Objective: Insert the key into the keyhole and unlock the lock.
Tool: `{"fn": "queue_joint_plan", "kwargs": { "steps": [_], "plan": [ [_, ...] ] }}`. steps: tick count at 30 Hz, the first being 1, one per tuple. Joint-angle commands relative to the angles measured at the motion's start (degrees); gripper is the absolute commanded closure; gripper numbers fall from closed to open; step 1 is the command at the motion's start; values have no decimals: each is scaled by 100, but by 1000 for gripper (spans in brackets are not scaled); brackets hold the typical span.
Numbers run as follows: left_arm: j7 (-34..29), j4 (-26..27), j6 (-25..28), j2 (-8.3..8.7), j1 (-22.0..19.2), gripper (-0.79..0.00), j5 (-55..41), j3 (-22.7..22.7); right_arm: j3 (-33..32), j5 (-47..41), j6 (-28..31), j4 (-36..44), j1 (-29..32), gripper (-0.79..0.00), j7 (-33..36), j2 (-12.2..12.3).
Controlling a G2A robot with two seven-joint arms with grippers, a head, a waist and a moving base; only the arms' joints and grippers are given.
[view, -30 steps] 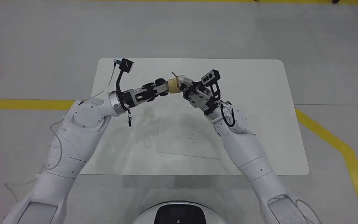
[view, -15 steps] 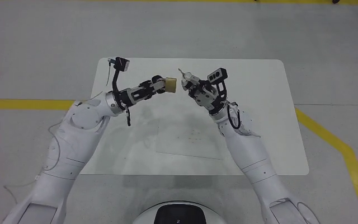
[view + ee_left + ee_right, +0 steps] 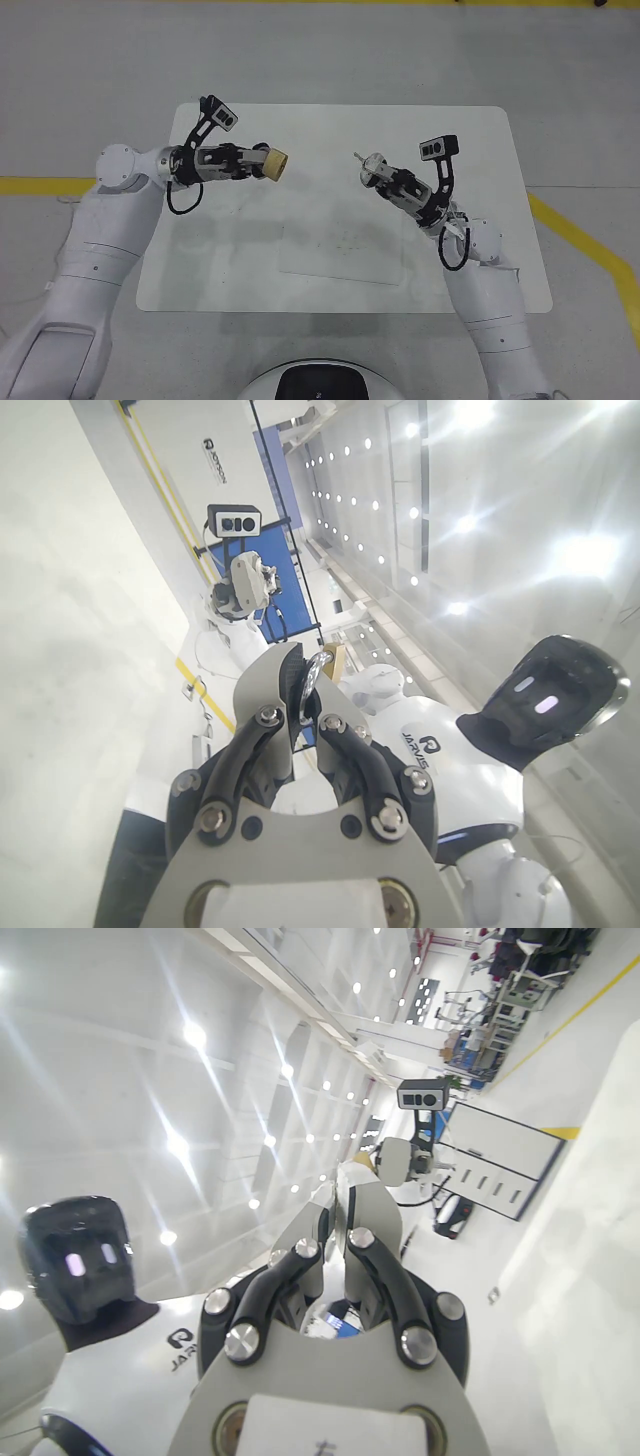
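In the top view my left gripper (image 3: pixel 255 162) hangs over the table's back left, shut on a brass padlock (image 3: pixel 273 164). The left wrist view has the fingers of that gripper (image 3: pixel 307 665) clamped on the silver shackle (image 3: pixel 311 680), with the brass body (image 3: pixel 334 657) just past the fingertips. My right gripper (image 3: pixel 378 175) is over the table's middle right, shut on a small silver key (image 3: pixel 362 162) whose tip points toward the padlock. In the right wrist view the key (image 3: pixel 341 1213) sits flat between the fingers. A wide gap separates key and padlock.
The white table (image 3: pixel 460 250) carries a faint rectangular sheet (image 3: pixel 340 250) near its middle front. A yellow floor line (image 3: pixel 60 186) runs past both sides of the table.
The padlock and key were together above the table's back centre. The left arm has swung left with the padlock and the right arm has pulled right with the key.
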State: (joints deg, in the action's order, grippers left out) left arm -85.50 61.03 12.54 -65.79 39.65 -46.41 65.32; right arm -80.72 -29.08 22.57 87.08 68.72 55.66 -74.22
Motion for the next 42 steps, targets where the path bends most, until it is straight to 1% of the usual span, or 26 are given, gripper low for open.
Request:
{"fn": "queue_joint_plan", "kwargs": {
  "steps": [1,3,5,6,7,8,27,28,29,34,38,40,42],
  "plan": [
    [-179,-120,-189,-37,-114,0,103,-198,-90,220,3,230,164,0,-116,26],
    [-121,-220,-223,-77,-230,0,387,-396,-198,403,10,468,333,0,-204,59],
    [-108,-289,-290,-104,-288,0,411,-481,-243,457,2,606,432,0,-239,76],
    [-54,-362,-385,-117,-314,0,425,-520,-238,451,-53,671,486,0,-199,85],
    [-44,-388,-459,-121,-320,0,423,-538,-166,241,-276,722,528,0,26,92],
    [-44,-388,-459,-121,-320,0,423,-538,-127,27,-456,727,546,0,189,96],
    [-44,-388,-459,-121,-320,0,423,-538,-127,27,-456,727,546,0,189,96],
    [40,-319,-434,-123,-294,0,430,-535,-120,77,-502,727,561,0,159,100],
    [109,-144,-365,-114,-265,0,535,-527,-136,221,-573,789,585,0,46,112],
    [313,47,-455,-84,-205,0,771,-499,-155,537,-596,1232,860,0,-248,142],
    [445,118,-478,-82,-211,0,989,-546,-248,1483,-761,1707,1082,0,-596,198],
    [496,135,-484,-89,-211,0,1014,-565,-305,2193,-780,2023,1247,0,-873,228],
    [535,140,-474,-90,-220,0,1074,-579,-278,2364,-829,2220,1363,0,-989,236]
  ]
}}
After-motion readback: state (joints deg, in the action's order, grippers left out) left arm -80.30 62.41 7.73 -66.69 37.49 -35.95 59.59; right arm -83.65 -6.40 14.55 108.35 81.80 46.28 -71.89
